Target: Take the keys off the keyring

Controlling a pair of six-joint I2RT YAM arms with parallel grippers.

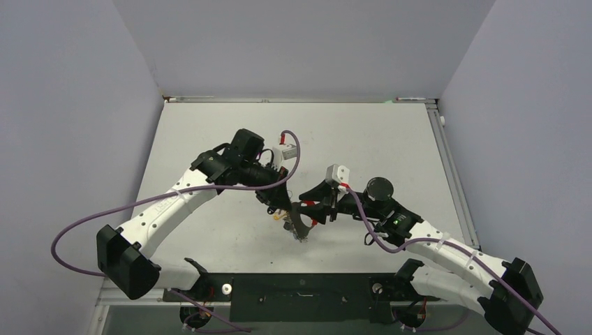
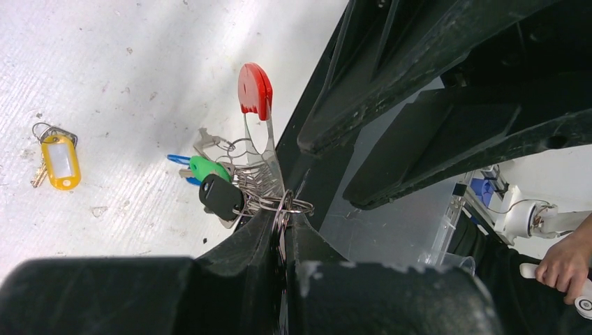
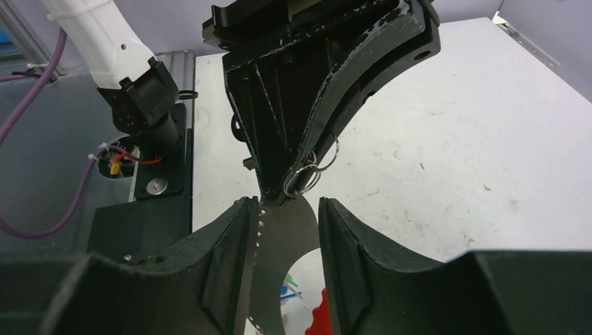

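The keyring is a red crescent [image 2: 255,87] joined to a grey toothed strip [image 2: 269,150]. It hangs between my two grippers above the table. Green [image 2: 208,167], black [image 2: 222,197] and blue [image 2: 178,159] keys hang from wire rings bunched on the strip. My left gripper [image 2: 285,216] is shut on one wire ring [image 2: 297,206]. My right gripper [image 3: 287,204] is part open, with the strip [image 3: 279,244] between its fingers. A yellow-tagged key [image 2: 59,160] lies apart on the table. In the top view the grippers [image 1: 283,213] [image 1: 312,213] meet over the strip [image 1: 300,229].
The white table [image 1: 230,132] has walls on three sides. The arm bases and a black mounting plate [image 1: 300,289] run along the near edge. In the left wrist view a person's hand [image 2: 565,262] and clear plastic ware [image 2: 391,230] show beyond the table.
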